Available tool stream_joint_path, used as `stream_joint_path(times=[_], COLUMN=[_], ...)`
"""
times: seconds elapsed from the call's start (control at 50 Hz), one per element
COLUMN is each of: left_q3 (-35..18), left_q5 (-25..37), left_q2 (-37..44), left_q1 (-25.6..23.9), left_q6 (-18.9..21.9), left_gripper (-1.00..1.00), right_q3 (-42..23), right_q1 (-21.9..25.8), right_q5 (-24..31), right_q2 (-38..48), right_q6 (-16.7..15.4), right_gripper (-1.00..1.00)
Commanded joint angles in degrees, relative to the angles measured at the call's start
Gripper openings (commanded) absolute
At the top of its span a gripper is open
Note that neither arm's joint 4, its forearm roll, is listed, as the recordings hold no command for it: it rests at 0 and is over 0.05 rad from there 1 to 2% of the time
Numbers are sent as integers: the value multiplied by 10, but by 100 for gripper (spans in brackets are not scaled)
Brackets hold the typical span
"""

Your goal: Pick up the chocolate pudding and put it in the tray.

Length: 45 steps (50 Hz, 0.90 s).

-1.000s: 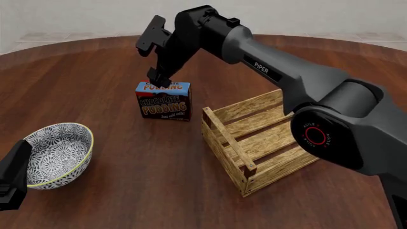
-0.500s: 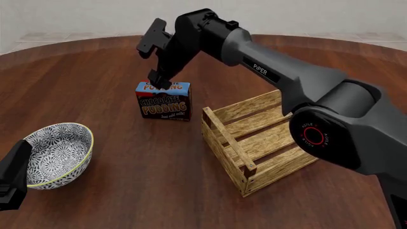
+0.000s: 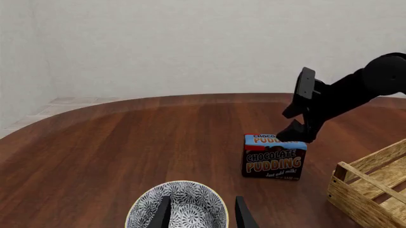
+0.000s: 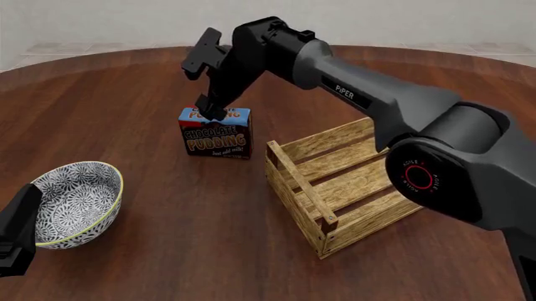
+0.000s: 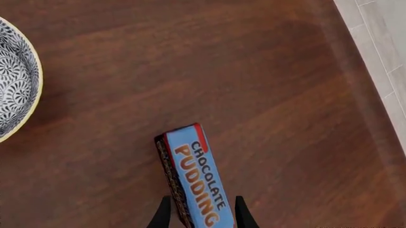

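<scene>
The chocolate pudding (image 4: pixel 216 133) stands upright on the wooden table, left of the tray (image 4: pixel 302 179), a light slatted crate. My right gripper (image 4: pixel 213 111) reaches down onto the box's light blue top from above. In the right wrist view the right gripper (image 5: pixel 201 216) is open, with one finger on each side of the narrow top of the box (image 5: pixel 197 180). My left gripper (image 3: pixel 201 216) is open and empty, low at the near left, above the bowl's rim. The left wrist view shows the box (image 3: pixel 274 156) and a corner of the crate (image 3: pixel 364 185).
A black-and-white patterned bowl with a yellow rim (image 4: pixel 75 204) sits at the near left, just in front of the left arm (image 4: pixel 15 235). The right arm's long black links (image 4: pixel 393 106) pass over the crate's far side.
The right gripper has come down slightly onto the top of the pudding box. The box, crate, bowl and left arm have not moved.
</scene>
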Motion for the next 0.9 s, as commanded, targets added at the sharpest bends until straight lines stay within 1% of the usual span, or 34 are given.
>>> stream_joint_path(times=[0.02, 0.42, 0.62, 0.66, 0.9], left_q3=[0, 0, 0, 0, 0], left_q5=[0, 0, 0, 0, 0], left_q2=[0, 0, 0, 0, 0], left_q1=[0, 0, 0, 0, 0], left_q6=[0, 0, 0, 0, 0], left_gripper=[100, 100, 100, 100, 100], right_q3=[7, -33, -38, -30, -27], right_q1=[-3, -14, -18, -16, -14], right_q5=[-6, 10, 13, 8, 4], right_q2=[-1, 24, 29, 25, 29], right_q6=[3, 2, 4, 5, 8], right_gripper=[100, 100, 100, 100, 100])
